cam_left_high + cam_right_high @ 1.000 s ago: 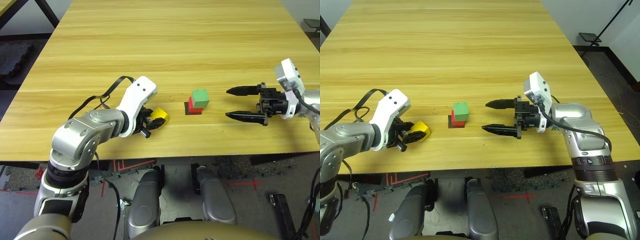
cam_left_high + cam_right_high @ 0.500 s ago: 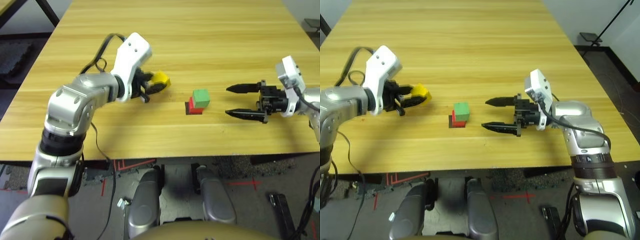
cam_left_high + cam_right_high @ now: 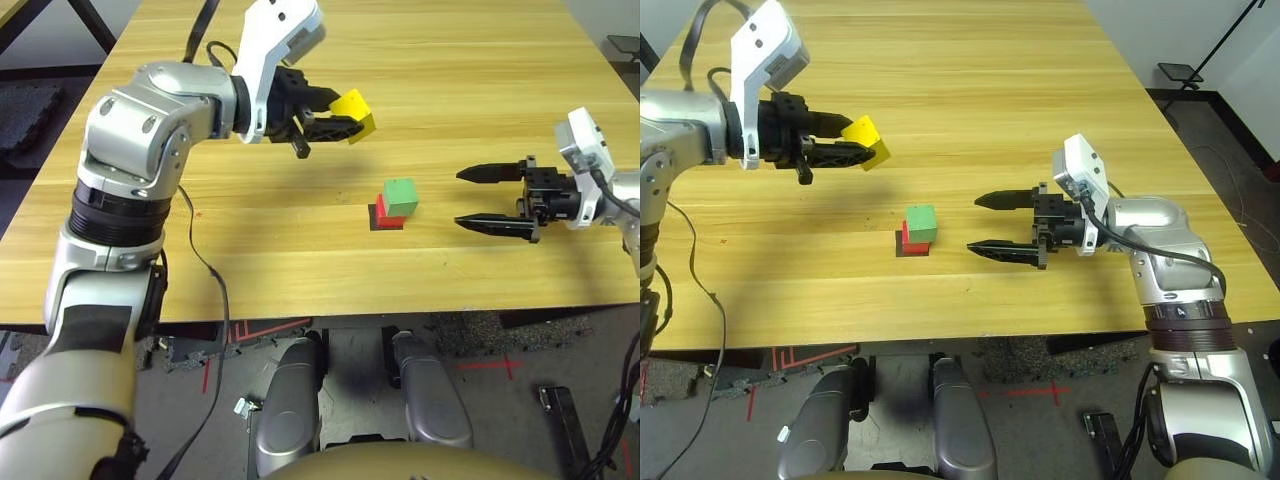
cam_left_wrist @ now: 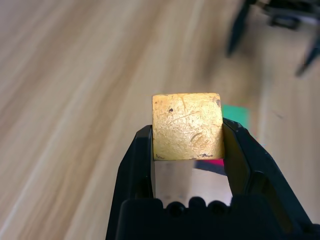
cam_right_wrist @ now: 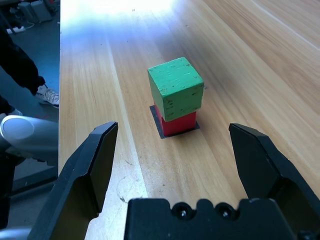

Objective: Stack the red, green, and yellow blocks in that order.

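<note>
The green block [image 3: 401,196] sits on the red block [image 3: 385,212], slightly turned, over a flat black square patch [image 3: 376,221] at the table's middle. My left gripper [image 3: 343,120] is shut on the yellow block [image 3: 354,107] and holds it in the air, up and to the left of the stack. In the left wrist view the yellow block [image 4: 187,126] is pinched between both fingers [image 4: 137,165]. My right gripper [image 3: 478,198] rests open to the right of the stack, pointing at it, and the green block [image 5: 176,88] shows between its spread fingers [image 5: 87,170].
The wooden table [image 3: 360,50] stretches far behind the stack. A black cable [image 3: 205,270] hangs from my left arm down past the table's front edge. A person's dark leg and shoe [image 5: 47,95] show on the floor beside the table.
My left arm has lifted the yellow block off the table and carried it up and to the right, toward the stack. The right gripper has stayed in place, open.
</note>
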Controlling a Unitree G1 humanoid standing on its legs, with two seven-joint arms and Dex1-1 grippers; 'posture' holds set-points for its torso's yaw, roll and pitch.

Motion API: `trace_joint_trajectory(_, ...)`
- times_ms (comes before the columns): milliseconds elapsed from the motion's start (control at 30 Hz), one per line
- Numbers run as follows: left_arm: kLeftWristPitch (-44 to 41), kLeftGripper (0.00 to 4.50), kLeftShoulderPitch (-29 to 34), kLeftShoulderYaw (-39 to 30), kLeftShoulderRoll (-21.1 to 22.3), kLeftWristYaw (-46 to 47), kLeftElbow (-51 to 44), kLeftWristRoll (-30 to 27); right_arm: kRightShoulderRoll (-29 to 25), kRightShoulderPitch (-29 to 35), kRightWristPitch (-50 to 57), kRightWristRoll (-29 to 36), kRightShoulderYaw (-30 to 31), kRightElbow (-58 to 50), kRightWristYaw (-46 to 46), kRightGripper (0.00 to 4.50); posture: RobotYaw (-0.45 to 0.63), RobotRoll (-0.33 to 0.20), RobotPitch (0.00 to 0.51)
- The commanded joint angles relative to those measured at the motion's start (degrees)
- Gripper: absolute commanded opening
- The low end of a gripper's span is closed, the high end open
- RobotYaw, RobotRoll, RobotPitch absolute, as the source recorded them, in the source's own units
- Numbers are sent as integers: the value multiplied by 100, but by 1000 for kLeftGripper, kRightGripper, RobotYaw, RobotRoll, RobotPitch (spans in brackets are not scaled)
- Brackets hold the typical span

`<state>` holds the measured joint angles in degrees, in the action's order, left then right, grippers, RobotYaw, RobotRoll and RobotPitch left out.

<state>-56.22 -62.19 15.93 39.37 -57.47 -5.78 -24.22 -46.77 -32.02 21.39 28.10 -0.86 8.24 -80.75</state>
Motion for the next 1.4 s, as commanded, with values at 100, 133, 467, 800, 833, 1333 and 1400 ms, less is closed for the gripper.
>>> trace_joint_trajectory(100,202,2010,-225,531,-159,-371,-99,189,-114,7,-68,-39,-92,67,-82,4500,247,123,217)
trace_joint_trajectory(133,229,2010,-301,585,-281,-364,-47,226,-114,-1,-72,-45,-91,78,-78,4500,243,123,217)
trace_joint_trajectory(467,375,2010,-614,903,-761,-436,424,611,-42,102,-88,-19,-97,-32,43,4500,233,129,217)
trace_joint_trajectory(800,401,2010,-562,1246,-591,-821,262,879,-12,129,-102,-1,-119,-40,112,4500,226,137,215)
trace_joint_trajectory(833,379,2010,-574,1257,-606,-827,251,886,-1,121,-107,-5,-115,-29,117,4500,229,140,216)
trace_joint_trajectory(1333,391,2010,-576,1334,-846,-764,457,1113,140,123,-143,-11,-102,-53,211,4500,223,148,217)
trace_joint_trajectory(1400,408,2010,-534,1341,-841,-791,461,1135,142,136,-145,-5,-109,-59,215,4500,223,148,217)
